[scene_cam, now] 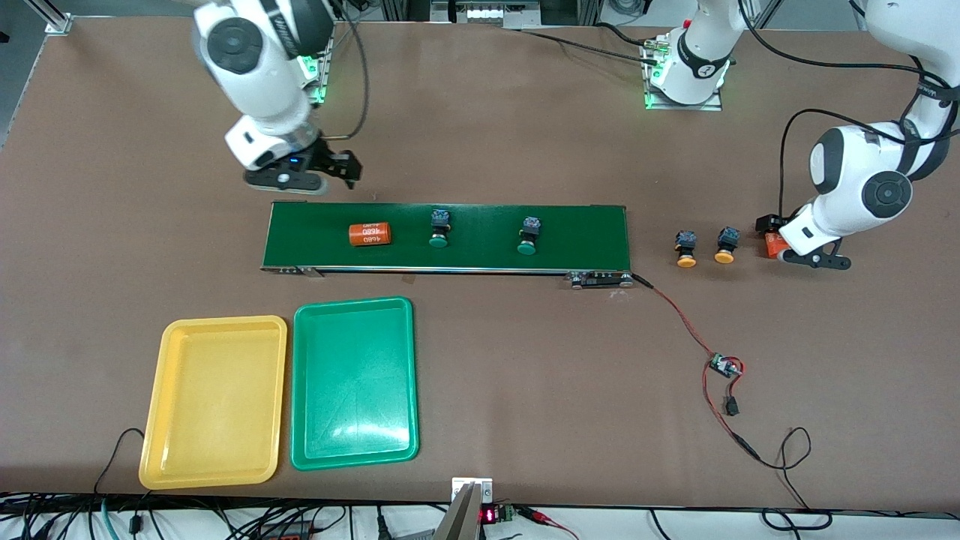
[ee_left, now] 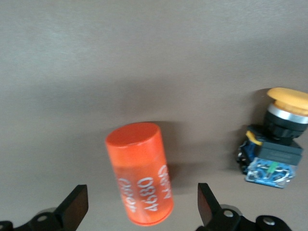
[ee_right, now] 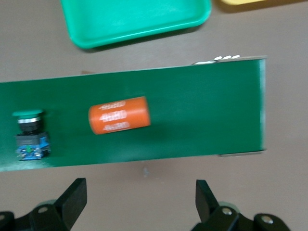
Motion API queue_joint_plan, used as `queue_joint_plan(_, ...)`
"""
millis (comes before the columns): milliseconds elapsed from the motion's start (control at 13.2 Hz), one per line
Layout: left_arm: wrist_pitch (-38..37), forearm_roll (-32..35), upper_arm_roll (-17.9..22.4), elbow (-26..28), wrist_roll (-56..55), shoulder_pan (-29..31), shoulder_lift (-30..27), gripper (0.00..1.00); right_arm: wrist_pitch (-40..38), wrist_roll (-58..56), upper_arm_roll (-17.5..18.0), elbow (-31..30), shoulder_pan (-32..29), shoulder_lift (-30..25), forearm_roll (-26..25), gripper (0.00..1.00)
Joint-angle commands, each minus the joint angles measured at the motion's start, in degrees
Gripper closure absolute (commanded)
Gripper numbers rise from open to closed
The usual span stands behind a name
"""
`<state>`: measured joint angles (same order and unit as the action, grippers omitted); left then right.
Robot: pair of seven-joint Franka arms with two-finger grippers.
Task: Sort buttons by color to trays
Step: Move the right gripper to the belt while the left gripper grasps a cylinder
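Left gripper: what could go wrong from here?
1. The left gripper is open around an orange 4680 cylinder, not a button; closing likely grabs the wrong part.
2. A yellow button sits close beside it and may get knocked.
3. The right gripper, open, lines up nearer the belt's cylinder than the green button.

Bright even overhead light, soft short shadows, glare patch on green tray [scene_cam: 352, 382], both wrist views slightly blurred
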<state>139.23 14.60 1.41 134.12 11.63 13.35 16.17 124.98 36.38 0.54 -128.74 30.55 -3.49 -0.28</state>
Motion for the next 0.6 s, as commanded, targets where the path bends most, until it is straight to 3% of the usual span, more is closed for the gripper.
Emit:
queue_joint_plan(0,4.3,-1.8,1.2,1.2,2.6,-1.0,1.1,0.0,0.4,2.3,-0.7,3.5,3.0,4.7,-0.1,0.0)
queue_joint_plan(151,4.4,-1.8,1.5,1.2,2.8,-1.0,1.9,0.04,0.4,4.8,-0.7,5.3,4.8,7.9,-0.2,0.0)
queue_joint_plan(529,4.2,-1.8,1.8,0.7,2.8,-0.9,3.1,0.62,-0.2,14.4,-0.7,12.5,7.4,14.6,-0.4,0.0)
